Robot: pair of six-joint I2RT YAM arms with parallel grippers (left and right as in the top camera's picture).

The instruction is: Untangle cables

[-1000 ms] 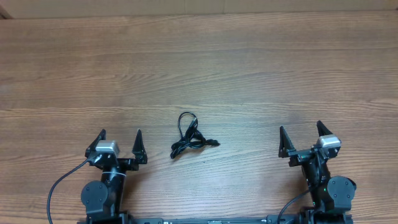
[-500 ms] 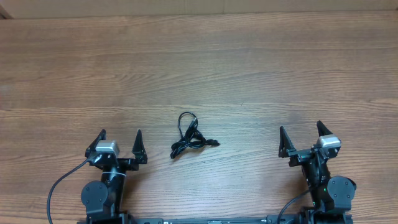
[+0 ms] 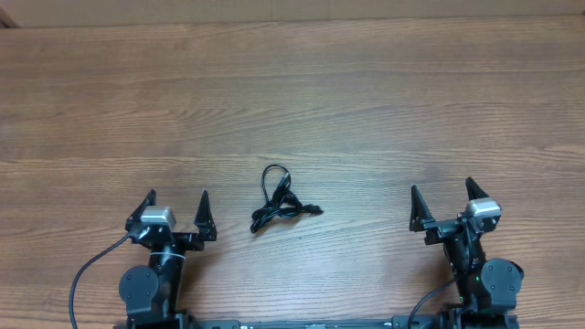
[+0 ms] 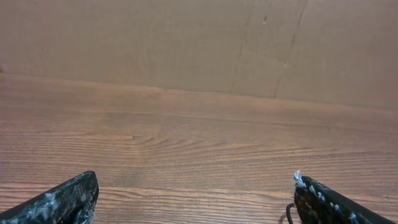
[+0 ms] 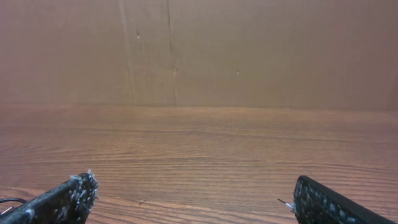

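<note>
Cables [image 3: 279,203] knotted between left gripper [image 3: 176,196], right gripper [image 3: 441,186] — both spread

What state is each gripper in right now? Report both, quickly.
Left gripper: open, holding nothing, apart from the cables.
Right gripper: open, holding nothing.

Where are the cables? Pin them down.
Overhead view: the cables lie bunched on the table between the left claw and right claw, closer to the left, touching neither.
</note>
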